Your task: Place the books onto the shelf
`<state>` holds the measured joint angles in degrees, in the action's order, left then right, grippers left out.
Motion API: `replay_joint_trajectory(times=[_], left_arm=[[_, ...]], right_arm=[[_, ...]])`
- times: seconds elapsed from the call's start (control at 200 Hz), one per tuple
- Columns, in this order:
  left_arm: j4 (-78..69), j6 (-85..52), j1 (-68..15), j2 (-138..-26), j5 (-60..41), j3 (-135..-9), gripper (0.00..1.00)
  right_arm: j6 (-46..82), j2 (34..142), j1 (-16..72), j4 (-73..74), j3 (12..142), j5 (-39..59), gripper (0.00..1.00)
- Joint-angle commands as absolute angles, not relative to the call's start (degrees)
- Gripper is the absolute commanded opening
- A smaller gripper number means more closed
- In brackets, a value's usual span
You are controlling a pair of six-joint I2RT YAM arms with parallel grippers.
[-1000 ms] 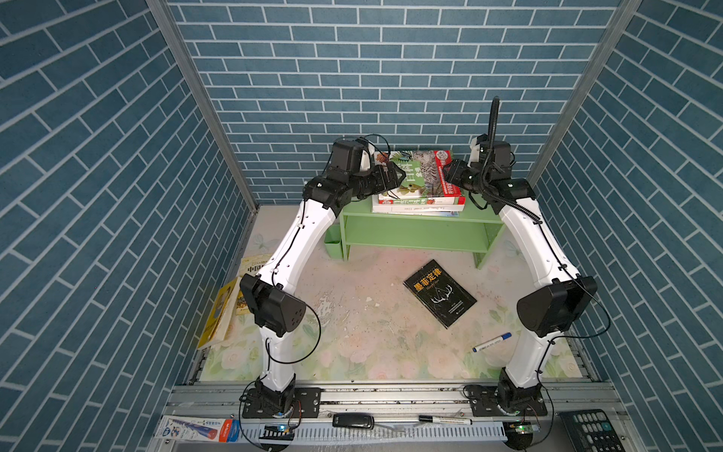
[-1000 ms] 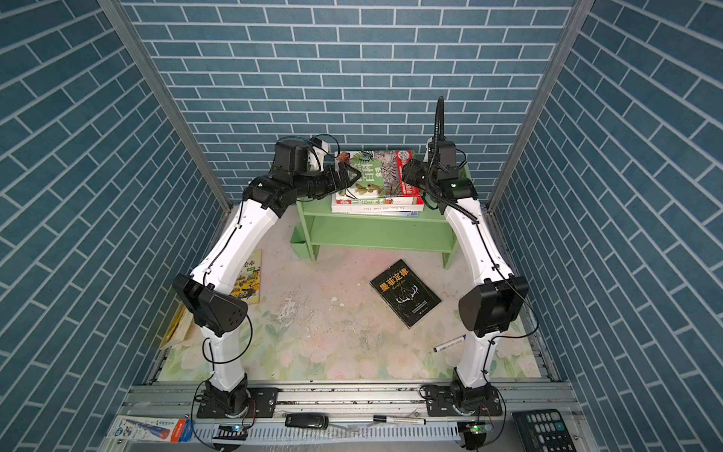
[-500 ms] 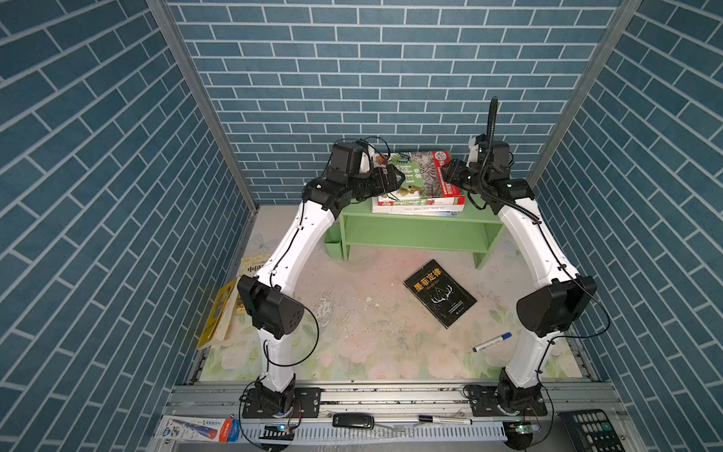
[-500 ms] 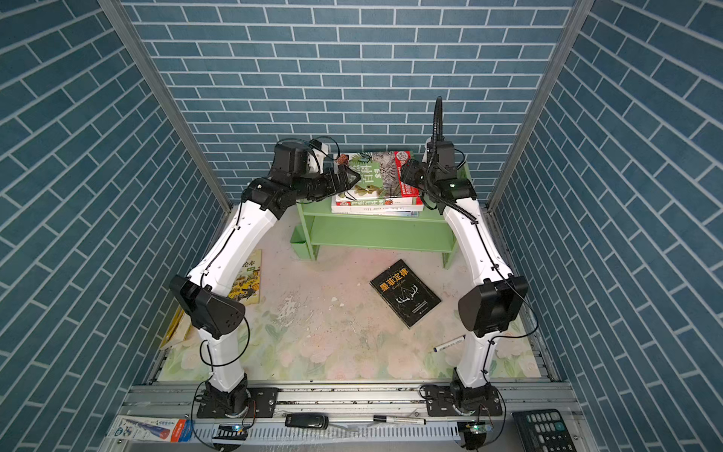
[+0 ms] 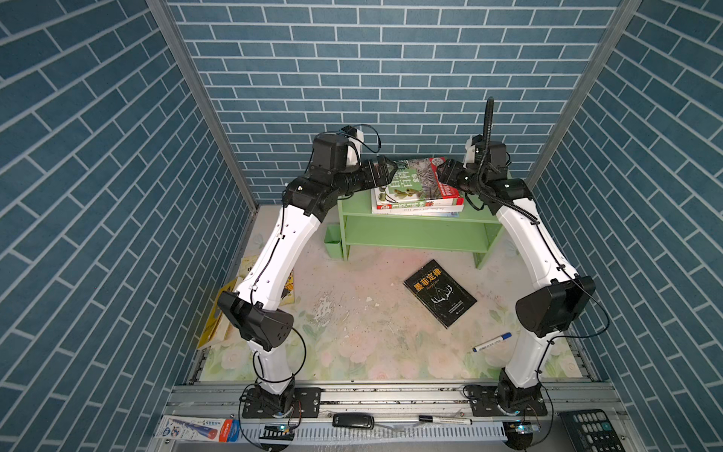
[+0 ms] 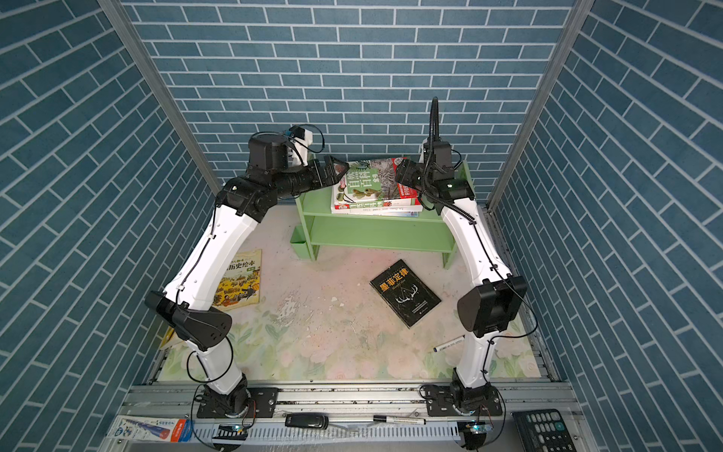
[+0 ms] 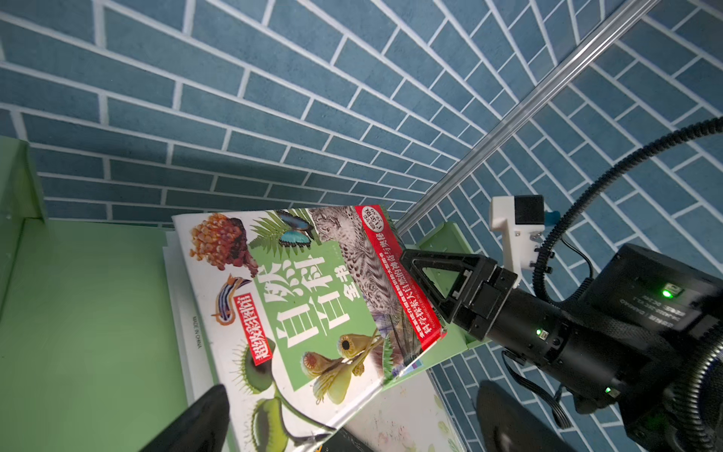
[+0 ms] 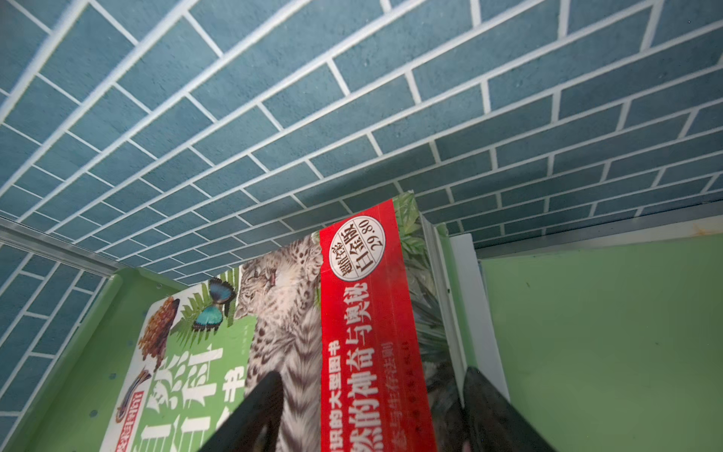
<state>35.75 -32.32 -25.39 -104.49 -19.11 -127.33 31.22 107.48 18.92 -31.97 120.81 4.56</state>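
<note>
The shelf (image 5: 414,235) (image 6: 375,235) stands at the back wall with a stack of books on its top board. The green botanical book (image 5: 414,180) (image 7: 313,305) (image 8: 274,332) lies uppermost, tilted, its red-banded right edge raised. My right gripper (image 5: 444,174) (image 8: 369,379) straddles that edge with its fingers partly open. My left gripper (image 5: 387,172) (image 7: 352,391) hangs open at the book's left corner, not touching it. A black book (image 5: 440,292) lies on the table in front of the shelf. A yellow illustrated book (image 6: 240,283) lies under my left arm, with another yellow book (image 5: 213,328) at the table's left edge.
A blue-capped marker (image 5: 491,342) lies by the right arm's base. A small green cup-box (image 5: 333,240) hangs on the shelf's left side. Brick walls close in on three sides. A keypad (image 5: 587,430) and small tools lie on the front rail.
My left arm has drawn slightly to the left, its elbow sinking a little. The green book stays tilted on the stack and the right arm has hardly moved.
</note>
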Motion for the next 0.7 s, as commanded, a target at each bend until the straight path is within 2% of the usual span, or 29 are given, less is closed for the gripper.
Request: replay_joint_trajectory(times=[0.0, 0.315, 0.695], left_arm=[[34.7, -31.33, -24.77, -103.76, -19.17, -125.08, 1.0], [31.15, -33.6, -24.85, -103.5, -22.44, -120.47, 1.0], [28.13, -36.13, -25.92, -105.97, -25.67, -120.75, 1.0]], right_arm=[[31.25, 106.57, 19.64, -31.65, 121.51, 3.89, 0.72], [30.67, 105.25, 19.39, -31.99, 119.9, 2.12, 0.74], [30.59, 104.85, 19.25, -31.91, 118.4, 3.15, 0.73]])
